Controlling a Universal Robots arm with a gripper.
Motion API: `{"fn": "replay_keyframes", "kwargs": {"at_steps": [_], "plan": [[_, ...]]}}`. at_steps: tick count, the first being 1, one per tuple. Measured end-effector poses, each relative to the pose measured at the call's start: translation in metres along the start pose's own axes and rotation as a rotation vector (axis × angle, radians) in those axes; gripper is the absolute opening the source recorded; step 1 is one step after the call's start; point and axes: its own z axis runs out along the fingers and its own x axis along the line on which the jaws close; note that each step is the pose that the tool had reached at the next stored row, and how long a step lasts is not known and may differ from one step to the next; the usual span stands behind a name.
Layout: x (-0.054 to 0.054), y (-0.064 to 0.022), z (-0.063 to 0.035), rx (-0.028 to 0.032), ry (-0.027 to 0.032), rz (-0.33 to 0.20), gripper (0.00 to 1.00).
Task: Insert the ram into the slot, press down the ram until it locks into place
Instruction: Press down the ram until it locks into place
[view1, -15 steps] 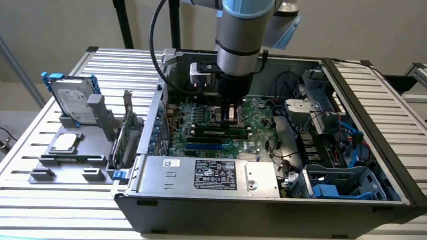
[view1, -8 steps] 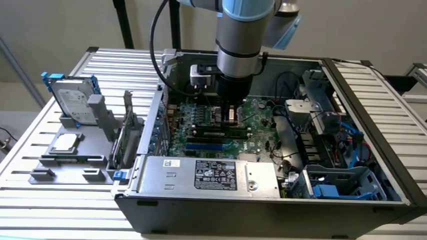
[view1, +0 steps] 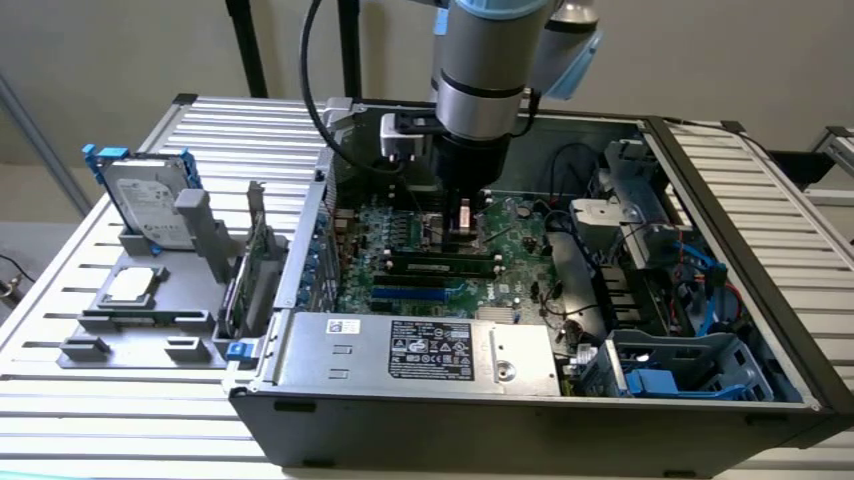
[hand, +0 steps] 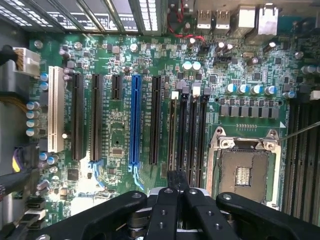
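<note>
Closest to the wrist camera, the tool is hanging low over the motherboard, and I am seeing its black fingers drawn in against each other with nothing green showing between them. From here I am reading it as closed on nothing. Just beyond the fingertips, four black memory slots are running side by side between the blue slot and the square metal processor socket. The slot nearest the blue one is looking brownish along its top, possibly the edge of a seated stick, though I am not getting a clear look at it.

In the exterior view, the arm is reaching straight down into the open computer case, with the tool close above the board. The ram is sitting lengthwise on the board just in front of the tool, near it but apart. Off to the exterior view's left, a hard drive is standing in a grey holder on the table.
</note>
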Motion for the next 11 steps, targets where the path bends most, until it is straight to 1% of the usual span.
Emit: {"fn": "replay_keyframes", "kwargs": {"at_steps": [2, 11], "plan": [[0.0001, 0.0001, -0.0025, -0.0021, 0.0001, 0.0, 0.1], [0.0001, 0.0, -0.0025, -0.0022, -0.0001, 0.0, 0.1]]}}
